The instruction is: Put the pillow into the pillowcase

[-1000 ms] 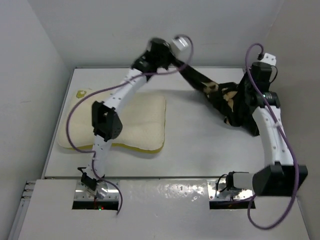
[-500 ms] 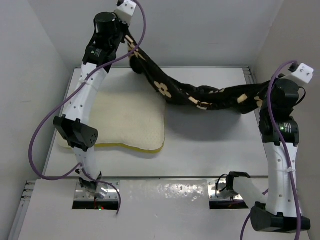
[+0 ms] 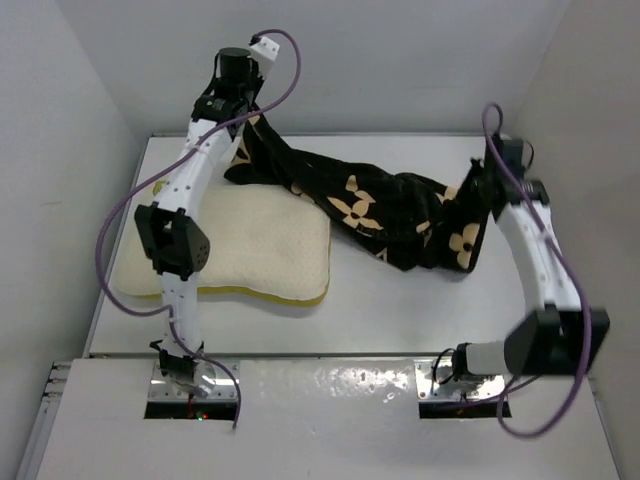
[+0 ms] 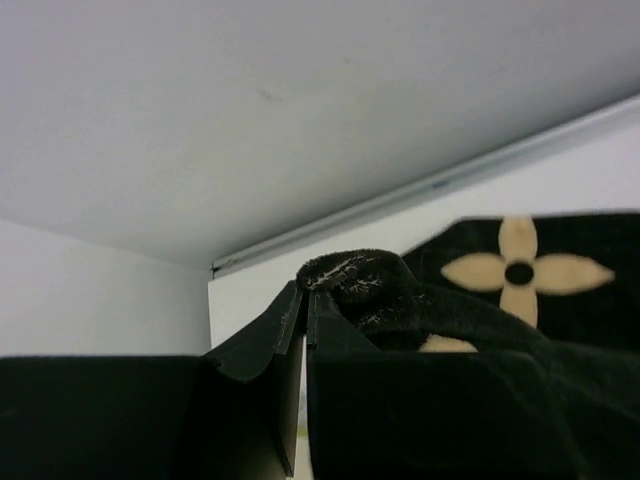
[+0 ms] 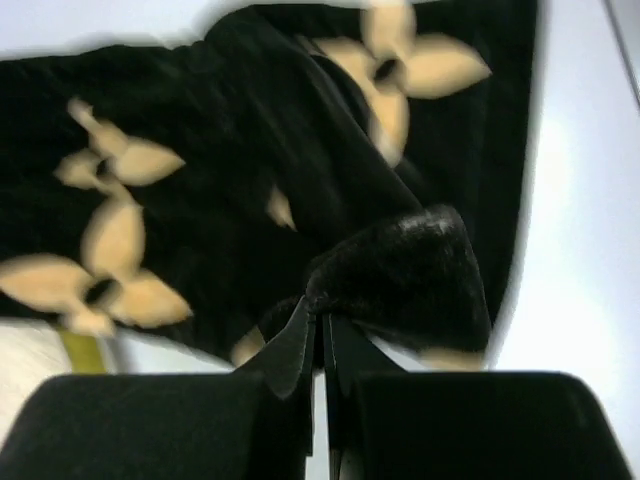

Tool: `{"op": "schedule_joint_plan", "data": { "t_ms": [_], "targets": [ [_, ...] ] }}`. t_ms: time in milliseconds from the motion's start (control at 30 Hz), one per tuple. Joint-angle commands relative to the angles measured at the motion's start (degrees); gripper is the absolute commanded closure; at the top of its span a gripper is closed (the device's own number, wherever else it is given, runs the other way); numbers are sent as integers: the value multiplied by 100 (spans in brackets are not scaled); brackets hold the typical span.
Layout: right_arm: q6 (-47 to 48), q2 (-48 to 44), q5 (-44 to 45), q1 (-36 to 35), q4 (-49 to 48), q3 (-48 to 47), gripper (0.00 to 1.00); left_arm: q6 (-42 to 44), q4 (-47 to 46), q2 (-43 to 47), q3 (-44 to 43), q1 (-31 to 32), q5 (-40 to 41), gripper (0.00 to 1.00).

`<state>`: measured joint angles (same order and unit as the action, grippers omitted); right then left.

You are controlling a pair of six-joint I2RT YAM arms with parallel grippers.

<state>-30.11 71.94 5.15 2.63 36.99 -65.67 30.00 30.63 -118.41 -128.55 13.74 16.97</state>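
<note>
The cream-white pillow (image 3: 270,245) lies flat on the left of the table, its yellow-green band along the near edge. The black pillowcase (image 3: 370,205) with tan flower motifs hangs slack between both grippers and rests on the table, its left part lying over the pillow's far right corner. My left gripper (image 3: 248,122) is shut on the case's left end above the pillow's far edge; its tips (image 4: 305,300) pinch a plush fold of the pillowcase (image 4: 520,300). My right gripper (image 3: 477,190) is shut on the right end; its tips (image 5: 320,315) clamp a bunched edge of the pillowcase (image 5: 250,180).
The white table (image 3: 400,310) is enclosed by walls at the back and both sides. The back wall (image 4: 300,120) is close behind the left gripper. The arm bases sit at the near edge.
The right gripper has come down and inward with the pillowcase. It was stretched in the air between the grippers; now it sags onto the table and the pillow's corner.
</note>
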Motion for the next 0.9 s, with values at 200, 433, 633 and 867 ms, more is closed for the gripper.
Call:
{"op": "schedule_joint_plan", "data": {
  "t_ms": [200,433,633,867],
  "targets": [
    [295,2694,1111,-439,-373,-5684,100,164,-2946,-184,-645,33,1396,100],
    [814,-186,1094,-666,-2827,-2013,100,250,-3873,160,-1060,-662,1230,100],
    [857,-1822,-345,-1859,-3032,1227,100,972,-3162,538,497,-591,1368,100],
    [1262,-1991,-131,-3821,-1687,1996,100,403,-2475,581,1620,-899,2196,100]
  ]
}}
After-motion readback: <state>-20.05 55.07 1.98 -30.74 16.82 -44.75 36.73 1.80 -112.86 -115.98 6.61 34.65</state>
